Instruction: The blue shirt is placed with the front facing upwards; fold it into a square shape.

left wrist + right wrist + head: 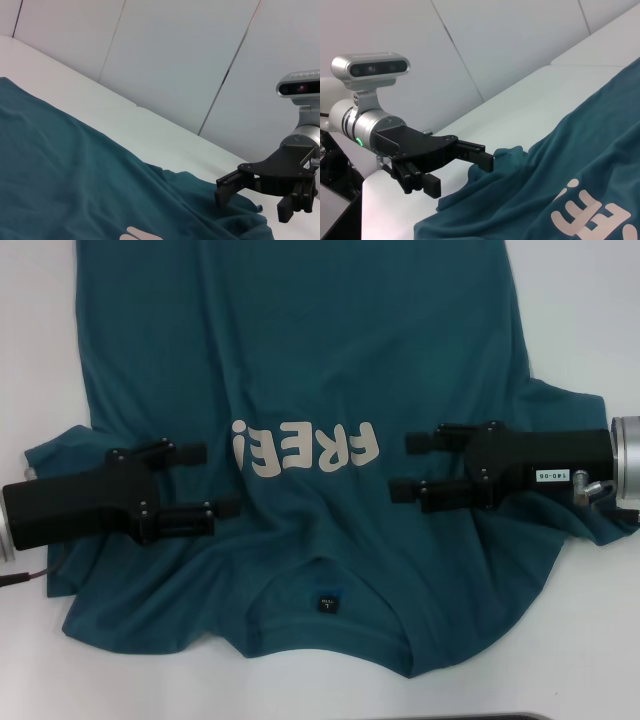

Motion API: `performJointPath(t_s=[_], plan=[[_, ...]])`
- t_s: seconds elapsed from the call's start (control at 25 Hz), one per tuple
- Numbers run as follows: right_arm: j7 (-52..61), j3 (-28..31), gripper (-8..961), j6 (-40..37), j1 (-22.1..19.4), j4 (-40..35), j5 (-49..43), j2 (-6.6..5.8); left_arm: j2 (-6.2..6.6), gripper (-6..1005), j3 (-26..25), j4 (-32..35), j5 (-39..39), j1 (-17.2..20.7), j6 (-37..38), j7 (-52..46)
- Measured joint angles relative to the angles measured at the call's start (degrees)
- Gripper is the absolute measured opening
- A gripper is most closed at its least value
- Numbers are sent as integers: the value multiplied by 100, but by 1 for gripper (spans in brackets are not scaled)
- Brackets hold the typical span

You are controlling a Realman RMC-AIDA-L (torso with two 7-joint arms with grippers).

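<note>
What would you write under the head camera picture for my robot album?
Two open grippers, left gripper and right gripper, hover over a blue shirt spread front-up on a white table.

Blue shirt (300,360): dark teal-blue, plain, no pattern apart from the chest print. Chest lettering (305,449): cream, blocky, solid fill. Neck label (325,604): small, dark navy to black, with a tiny pale mark. Collar band was the same teal as the body.

Table (40,340): white, unpatterned.

Left gripper (200,482): matte black body and fingers (226,505); silver wrist section, and a silver-grey camera housing in the right wrist view. Right gripper (412,466): matte black, with a small white label bearing dark characters; silver-grey cuff behind it. Wall panels (175,60) were pale grey-white with thin dark seams.
</note>
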Motion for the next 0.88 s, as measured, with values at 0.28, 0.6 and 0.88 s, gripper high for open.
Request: performJointPath(t_s=[0.28,0.6,0.88], plan=[[0,-2,916,-5,-7,8,-1,0,0,947,0,0,27,9,2,4],[1,-2,915,-6,9,58,-1,0,0,947,0,0,36,5,17,0],[368,35,915,-14,18,39,0,-3,17,948,-172,-95,5,-44,166,-573]])
